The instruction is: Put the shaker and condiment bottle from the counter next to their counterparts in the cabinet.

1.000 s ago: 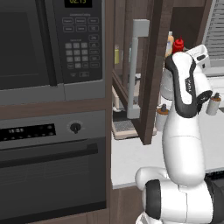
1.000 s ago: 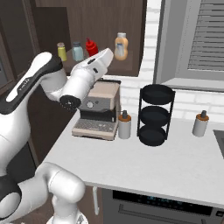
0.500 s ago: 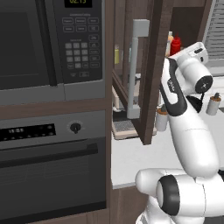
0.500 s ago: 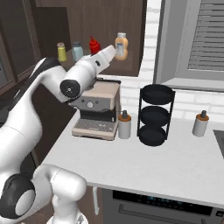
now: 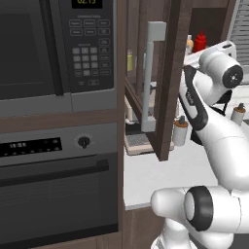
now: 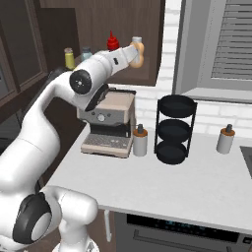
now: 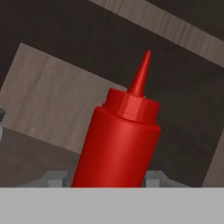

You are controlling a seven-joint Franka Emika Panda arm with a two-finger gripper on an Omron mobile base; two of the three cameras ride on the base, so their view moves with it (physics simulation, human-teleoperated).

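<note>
Leftmost in the left base view, a microwave (image 5: pixel 58 48) is seen above an oven (image 5: pixel 58 185), and at 3 o'clock from them the cabinet (image 5: pixel 168 73) stands with its door swung out, a silver bar handle (image 5: pixel 151 73) showing on it. The white arm is reached up into the cabinet.

In the right base view, a yellow-filled jar (image 6: pixel 69 58) and a pale jar (image 6: pixel 86 51) are lined on the cabinet shelf; at 3 o'clock from them a red nozzle top (image 6: pixel 112 42) is seen above the forearm, then an amber bottle (image 6: pixel 139 49) at the hand's end. Whether that red top belongs to the held bottle cannot be told. Below, on the white surface (image 6: pixel 187 182), a coffee machine (image 6: pixel 110 123), a white canister (image 6: pixel 140 142), a black tiered rack (image 6: pixel 173 130) and a second canister (image 6: pixel 225 141) are set from left to right.

In the hand view, the condiment bottle (image 7: pixel 118 144) is shown close up: all red, smooth-bodied, with a faceted collar and a thin cone nozzle leaning toward 1 o'clock. It is inside the cabinet, against dark wood panels. The pincer (image 7: pixel 105 177) is clamped on it, a grey fingertip (image 7: pixel 54 178) pressed to each flank of the body. Whether its base rests on the shelf cannot be told.
</note>
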